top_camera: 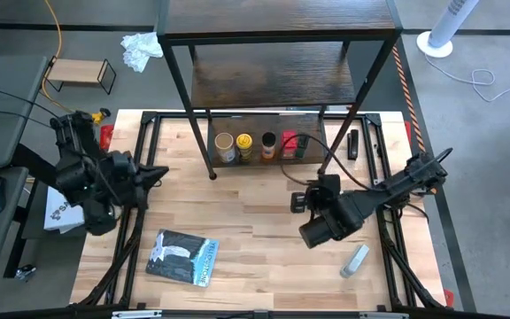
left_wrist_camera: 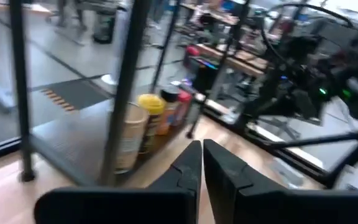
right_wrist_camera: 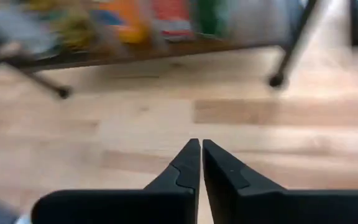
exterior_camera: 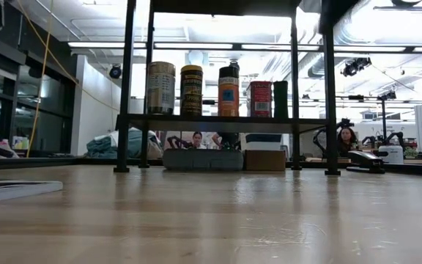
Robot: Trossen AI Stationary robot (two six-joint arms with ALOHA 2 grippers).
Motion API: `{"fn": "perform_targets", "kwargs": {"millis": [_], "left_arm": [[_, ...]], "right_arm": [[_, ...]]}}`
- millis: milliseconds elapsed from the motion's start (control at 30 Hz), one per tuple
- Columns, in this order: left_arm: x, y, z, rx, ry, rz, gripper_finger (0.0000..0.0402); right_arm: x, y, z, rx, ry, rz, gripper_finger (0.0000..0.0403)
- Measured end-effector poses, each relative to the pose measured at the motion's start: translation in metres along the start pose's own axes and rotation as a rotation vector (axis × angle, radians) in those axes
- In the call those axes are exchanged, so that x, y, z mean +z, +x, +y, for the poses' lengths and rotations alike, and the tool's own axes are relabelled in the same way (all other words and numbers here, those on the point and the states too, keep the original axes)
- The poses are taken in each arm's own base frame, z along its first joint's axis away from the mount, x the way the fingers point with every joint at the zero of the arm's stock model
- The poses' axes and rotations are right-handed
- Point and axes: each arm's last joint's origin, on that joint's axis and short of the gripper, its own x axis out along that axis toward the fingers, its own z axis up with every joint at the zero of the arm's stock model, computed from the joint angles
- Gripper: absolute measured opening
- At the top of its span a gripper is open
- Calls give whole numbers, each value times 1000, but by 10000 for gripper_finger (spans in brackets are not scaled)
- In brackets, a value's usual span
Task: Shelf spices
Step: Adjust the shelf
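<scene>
Wooden bench, seen from above: five spices in a row on the shelf's lowest board, twelve o'clock. Left tool, nine o'clock, clenched, empty. Right tool, three o'clock, likewise.

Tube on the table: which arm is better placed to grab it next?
Right. The tube lies on the table's right side, close by the right arm; the right gripper is shut and empty. The left gripper, also shut, sits at the left edge.
</scene>
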Motion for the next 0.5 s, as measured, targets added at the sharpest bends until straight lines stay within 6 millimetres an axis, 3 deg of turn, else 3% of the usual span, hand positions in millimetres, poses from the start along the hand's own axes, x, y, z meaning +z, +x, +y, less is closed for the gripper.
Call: {"fn": "perform_targets", "kwargs": {"millis": [233,367,500], "left_arm": [[-14,10,25,129,-116,49,2],[-19,14,36,185,-218,13,1],[-19,16,43,211,-248,-15,1]], "right_arm": [[0,63,-33,-322,138,42,1],[24,62,-52,-330,182,63,0],[36,64,-70,-350,148,134,0]]}}
